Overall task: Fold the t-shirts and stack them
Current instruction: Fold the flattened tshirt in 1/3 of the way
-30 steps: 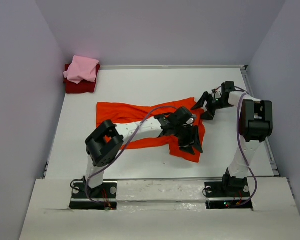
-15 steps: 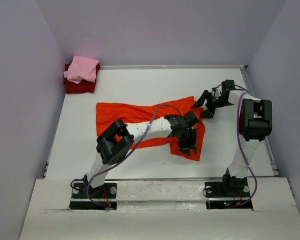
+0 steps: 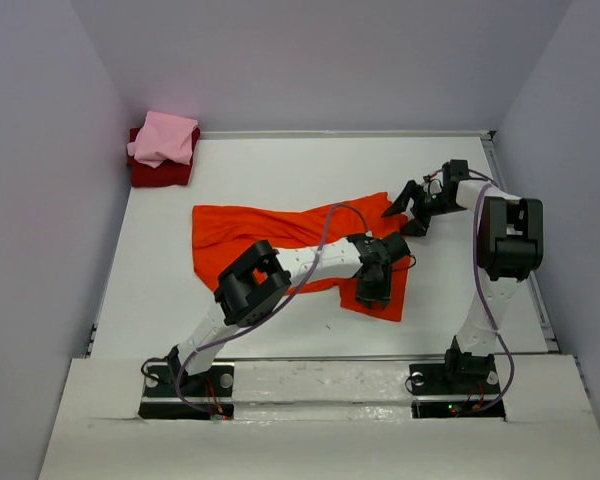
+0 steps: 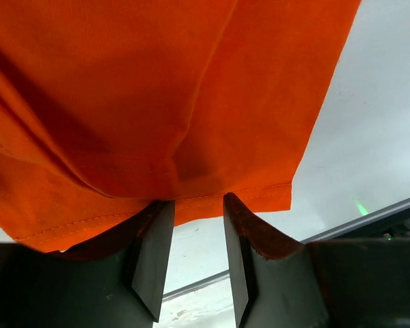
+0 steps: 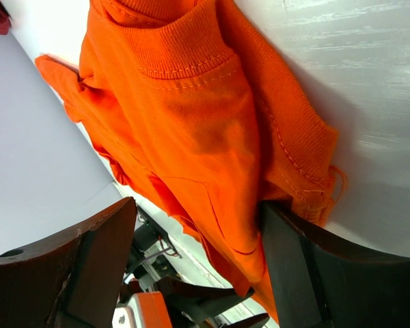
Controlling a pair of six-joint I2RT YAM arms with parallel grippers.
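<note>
stack, far left corner: light pink t-shirt [image 3: 163, 137] lies folded on top of the dark red t-shirt [image 3: 158, 174]; you can count these two as done.
orange t-shirt [image 3: 270, 232]: spread crumpled across the middle of the table [image 3: 280, 160], well apart from the stack; unfolded and unstacked, so most of its work is left.
left gripper [image 4: 195, 260]: over the shirt's near right hem, fingers partly apart, bare table showing between them, no cloth pinched.
right gripper [image 5: 198, 260]: at the shirt's far right collar end, jaws wide, straddling the cloth and not clenched on it.
change, left arm: its elbow has swung right and its gripper has narrowed and shifted toward the near hem.
change, right arm and stack: you see them sitting about as before.
</note>
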